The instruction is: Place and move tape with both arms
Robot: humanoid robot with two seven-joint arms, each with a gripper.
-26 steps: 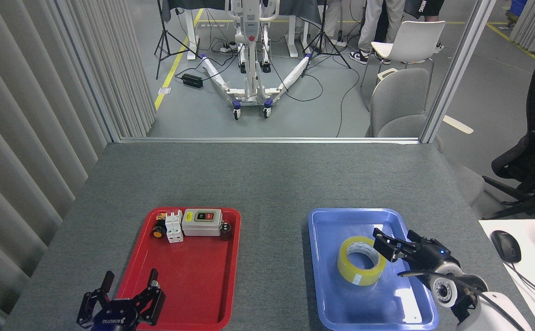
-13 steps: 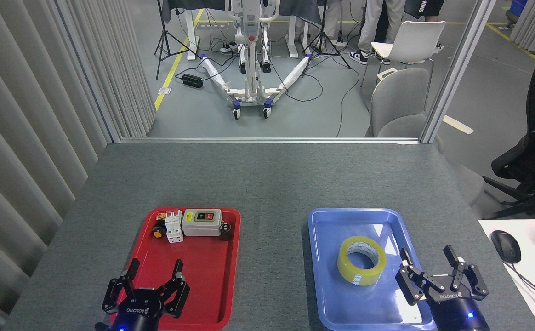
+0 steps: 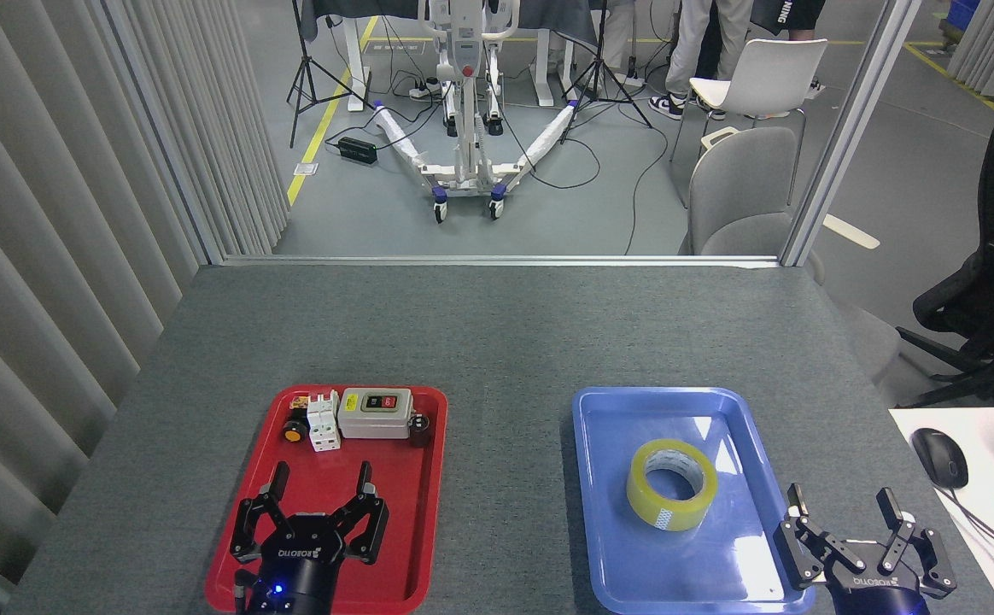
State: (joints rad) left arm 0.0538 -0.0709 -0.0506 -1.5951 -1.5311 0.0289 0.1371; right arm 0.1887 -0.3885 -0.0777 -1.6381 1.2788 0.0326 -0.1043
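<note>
At the lower edge of the frame, left of centre, the black two-finger left gripper point(image 3: 322, 480) stands over the near half of the flat red plastic tray point(image 3: 429, 512), its fingers spread apart and holding nothing. Its arm is cut off by the bottom edge. At the lower right corner the black two-finger right gripper point(image 3: 843, 506) is also spread wide and empty, just beside the near right corner of the shallow blue plastic tray point(image 3: 608, 547); only its top part shows.

The wide roll of translucent yellow packing tape point(image 3: 671, 483) lies flat in the middle of the blue tray, its white printed core facing up, apart from both grippers.

At the far end of the red tray a row of small electrical parts point(image 3: 352, 418) sits close together: a grey switch box, a white block, and smaller dark pieces whose kind I cannot tell.

Both trays rest on the grey felt-covered table point(image 3: 497, 333). At the right edge a black computer mouse point(image 3: 939, 457) lies on a white desk, partly cut off.

Behind the table are a grey floor, a grey upholstered chair point(image 3: 740, 192), a white wheeled metal stand point(image 3: 467, 128) with cables, and the legs of standing persons point(image 3: 702, 51) at the top edge. Grey ribbed panels point(image 3: 61, 188) fill the left side.
</note>
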